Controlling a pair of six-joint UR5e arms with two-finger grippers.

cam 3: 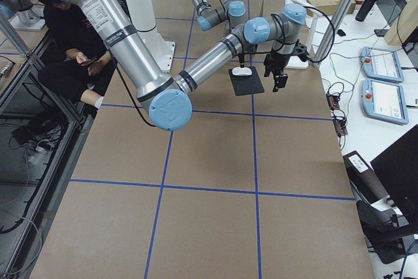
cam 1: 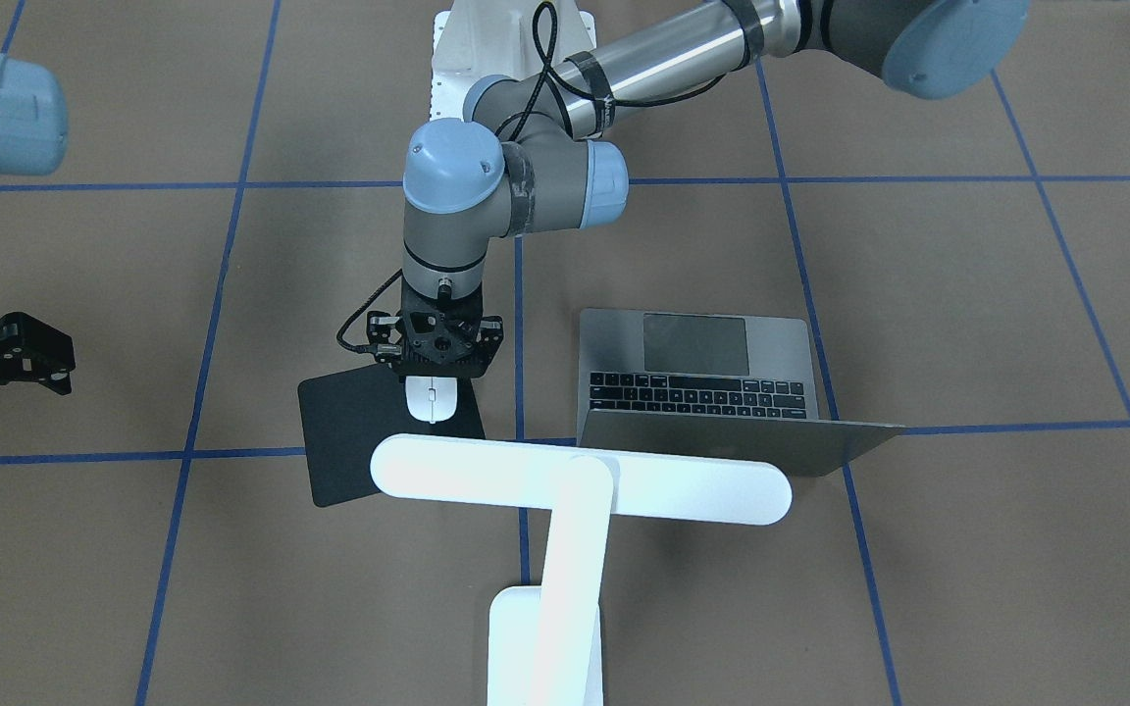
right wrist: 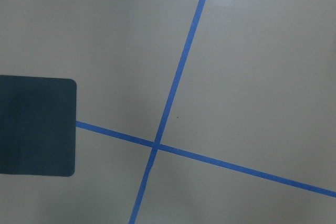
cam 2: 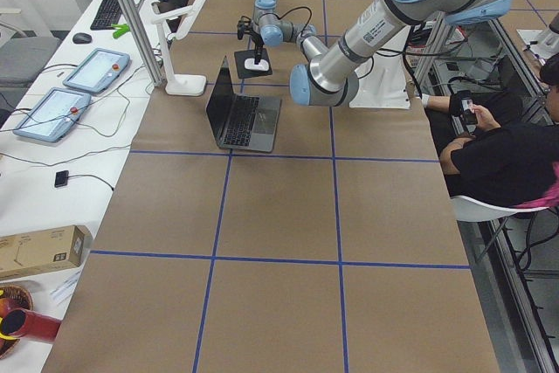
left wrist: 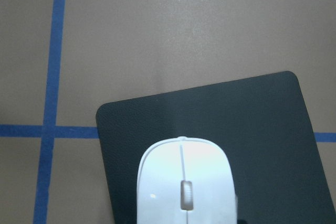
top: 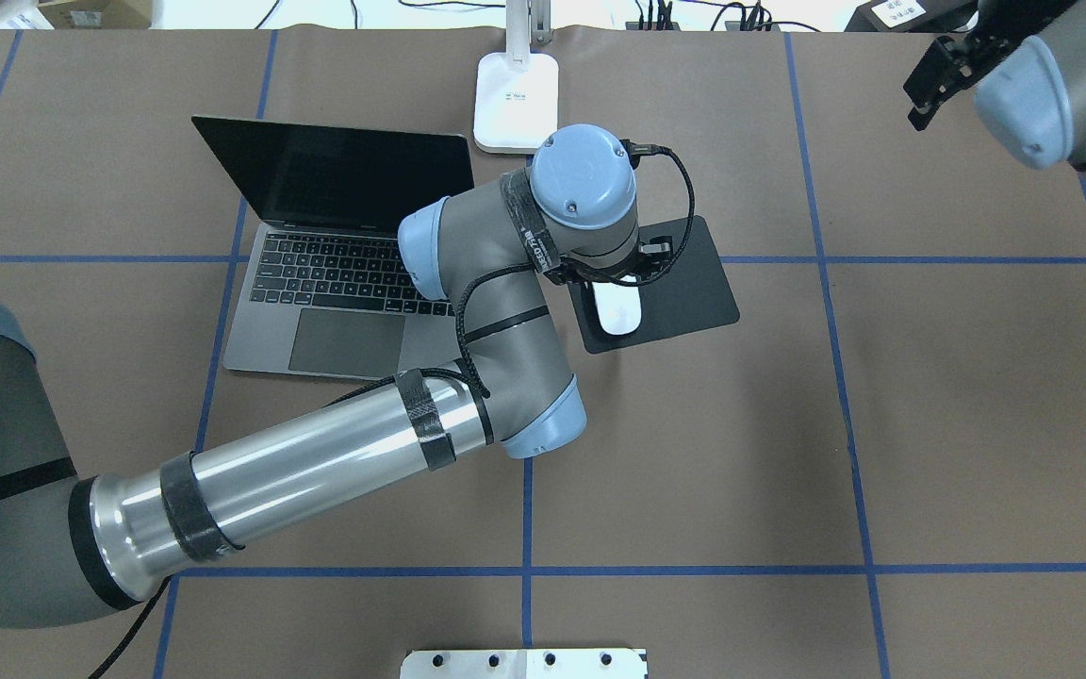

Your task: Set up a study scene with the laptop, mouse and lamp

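Observation:
The laptop stands open on the table, its screen toward the robot. The white mouse is held above a black mouse pad beside the laptop. My left gripper points straight down over the mouse's near end, its fingers close against the mouse's sides. The white lamp stands behind both, its base at the table's far edge. My right gripper hangs empty, away from everything, and looks open.
The robot's white mounting pedestal sits at the near edge. Blue tape lines cross the brown table. The pad's corner shows in the right wrist view. A seated person is beside the table.

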